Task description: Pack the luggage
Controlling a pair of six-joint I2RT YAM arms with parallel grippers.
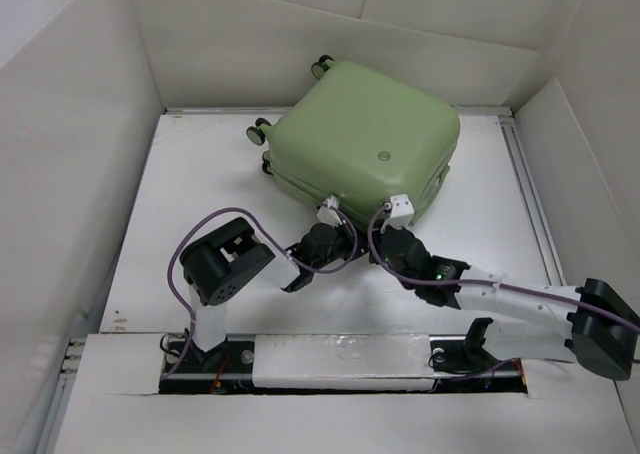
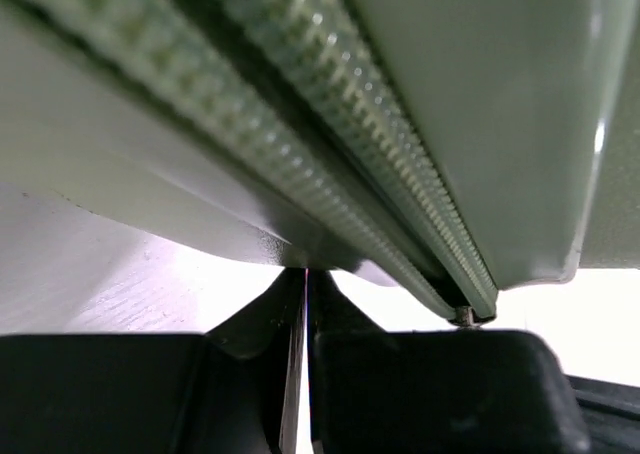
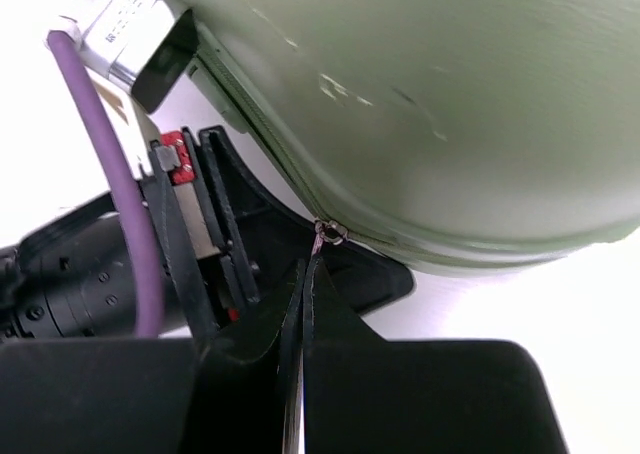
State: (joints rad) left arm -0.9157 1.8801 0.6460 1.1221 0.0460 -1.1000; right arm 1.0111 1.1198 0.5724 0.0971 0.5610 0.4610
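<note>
The luggage [image 1: 365, 139] is a pale green hard-shell suitcase lying flat and closed at the back middle of the table, green badge [image 1: 382, 156] facing up. Both grippers meet at its near edge. My left gripper [image 1: 326, 236] is shut, and its tips [image 2: 306, 274] press against the underside of the shell [image 2: 500, 124] beside the zipper teeth [image 2: 380, 144]; a zipper slider [image 2: 464, 316] sits just right of it, not held. My right gripper [image 1: 392, 236] is shut [image 3: 308, 266] on the thin metal zipper pull [image 3: 328, 234] at the luggage's seam [image 3: 450, 94].
White walls close in the table [image 1: 200, 214] on the left, back and right. The luggage's wheels [image 1: 258, 131] stick out to the left and back. A metal rail [image 1: 525, 194] runs along the table's right side. Purple cables [image 1: 195, 244] loop over both wrists.
</note>
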